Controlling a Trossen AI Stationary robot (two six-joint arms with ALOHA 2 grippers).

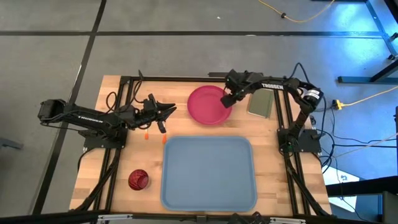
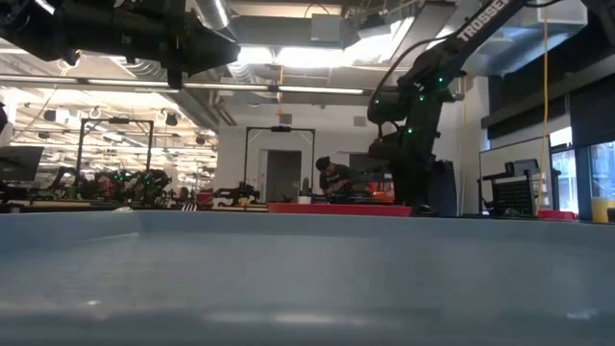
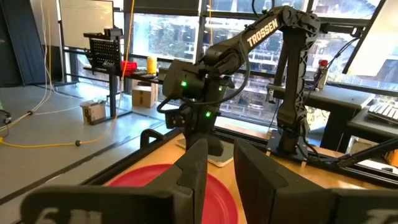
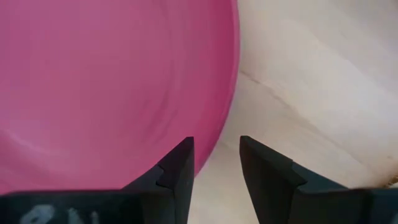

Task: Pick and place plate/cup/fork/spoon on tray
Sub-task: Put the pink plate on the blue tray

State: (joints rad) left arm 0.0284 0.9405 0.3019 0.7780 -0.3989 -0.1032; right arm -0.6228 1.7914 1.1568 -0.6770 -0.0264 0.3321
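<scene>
The pink-red plate lies flat on the table behind the light blue-grey tray. My right gripper is open and points down over the plate's right rim, one finger over the plate and one over the bare wood. My left gripper is open and empty, raised left of the plate and pointing toward it. Two small orange-handled pieces lie on the table below it; which is fork or spoon I cannot tell. The maroon cup stands left of the tray. My right gripper's fingers stand on either side of the plate's right rim, coming from above. Whether they touch the plate I cannot tell. The plate lies flat on the table.
An olive-green pad lies right of the plate under my right arm. Black frame rails and cables run along the table's left, far and right sides. The tray's near rim fills the low view's foreground. A person shows far off in the room.
</scene>
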